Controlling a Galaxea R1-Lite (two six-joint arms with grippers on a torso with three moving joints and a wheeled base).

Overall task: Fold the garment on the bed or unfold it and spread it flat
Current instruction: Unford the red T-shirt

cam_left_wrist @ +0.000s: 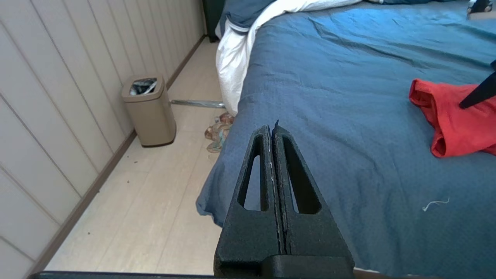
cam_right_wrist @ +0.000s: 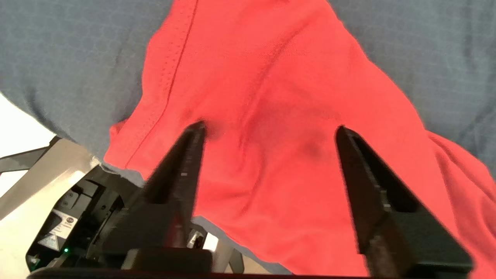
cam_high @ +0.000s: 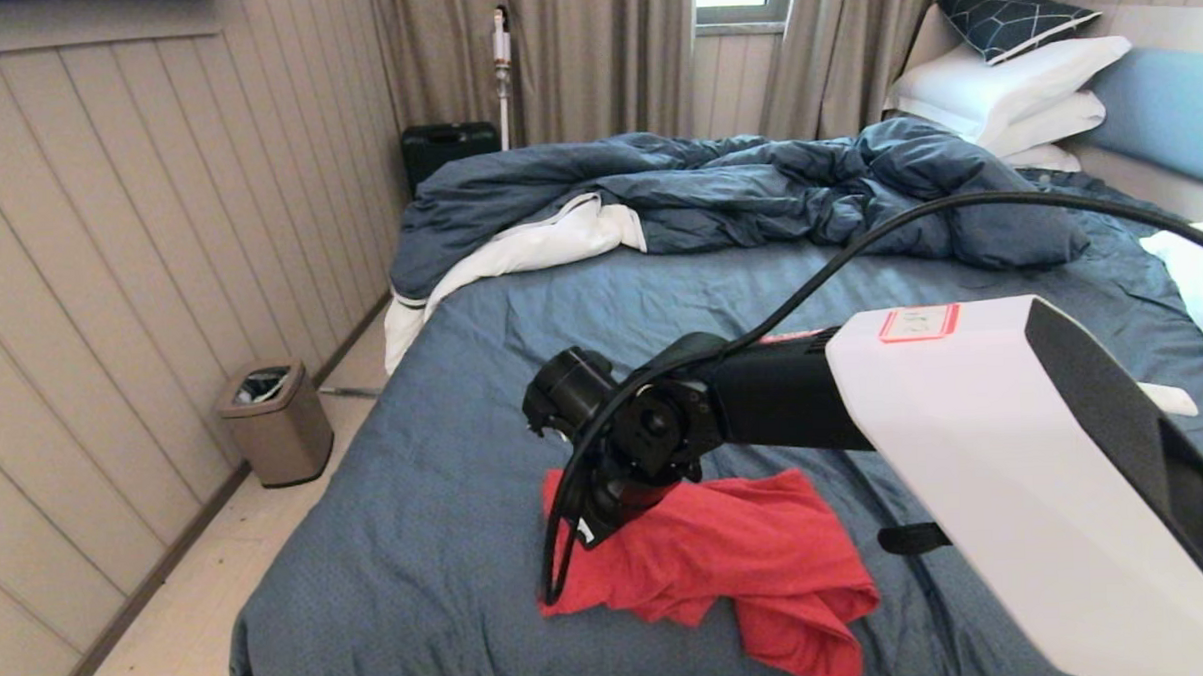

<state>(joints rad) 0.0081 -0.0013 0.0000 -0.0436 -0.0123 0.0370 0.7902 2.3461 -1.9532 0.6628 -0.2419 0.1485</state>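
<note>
The garment [cam_high: 739, 558] is a red T-shirt lying crumpled in a heap on the blue-grey sheet of the bed [cam_high: 447, 503], near its front edge; its chest print is hidden. My right arm [cam_high: 764, 397] reaches in from the right, with its wrist pointing down over the heap's left end. In the right wrist view my right gripper [cam_right_wrist: 269, 130] is open, with its fingertips [cam_right_wrist: 195, 131] spread just above or touching the red cloth [cam_right_wrist: 271, 77]. My left gripper [cam_left_wrist: 274, 128] is shut on nothing and hangs low by the bed's left front corner, away from the garment [cam_left_wrist: 453, 124].
A rumpled dark blue duvet [cam_high: 756, 187] with white lining covers the far half of the bed. White pillows [cam_high: 1013, 83] lean on the light blue headboard [cam_high: 1174, 108]. On the floor to the left stands a beige bin [cam_high: 276, 421] beside the panelled wall.
</note>
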